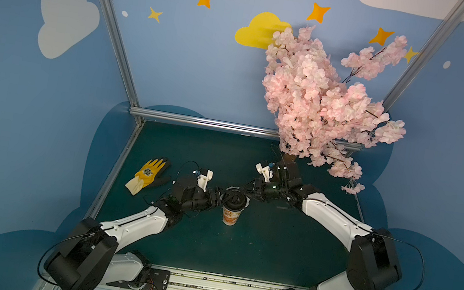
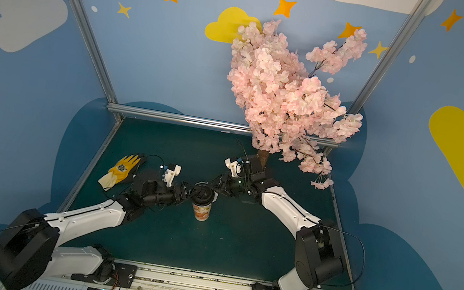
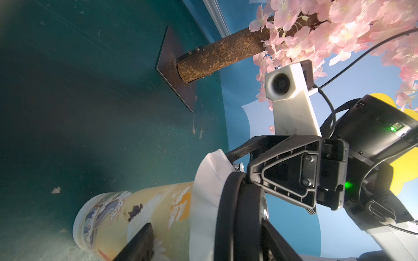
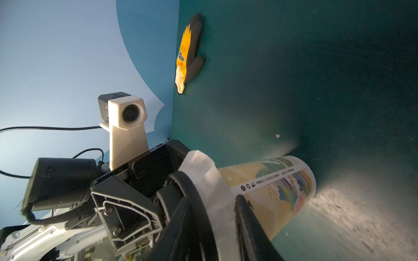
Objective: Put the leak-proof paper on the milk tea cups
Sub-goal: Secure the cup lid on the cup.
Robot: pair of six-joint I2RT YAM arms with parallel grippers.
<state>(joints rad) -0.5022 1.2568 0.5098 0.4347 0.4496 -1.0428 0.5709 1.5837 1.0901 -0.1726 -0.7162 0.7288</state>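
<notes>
Milk tea cup (image 1: pixel 229 214) stands upright mid-worktop (image 1: pixel 255 250), contents hidden. Leak-proof paper (image 3: pixel 208 180) is draped over its mouth, beneath black lid (image 1: pixel 235 198). Left claw (image 1: pixel 216 199) and right claw (image 1: pixel 248 194) flank the lid; grip cannot be told. Paper's skirt shows clearly only in the wrist views.

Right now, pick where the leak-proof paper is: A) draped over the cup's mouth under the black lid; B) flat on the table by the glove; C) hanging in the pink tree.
A: the leak-proof paper flares out around the top of the milk tea cup, the black lid over it.
</notes>
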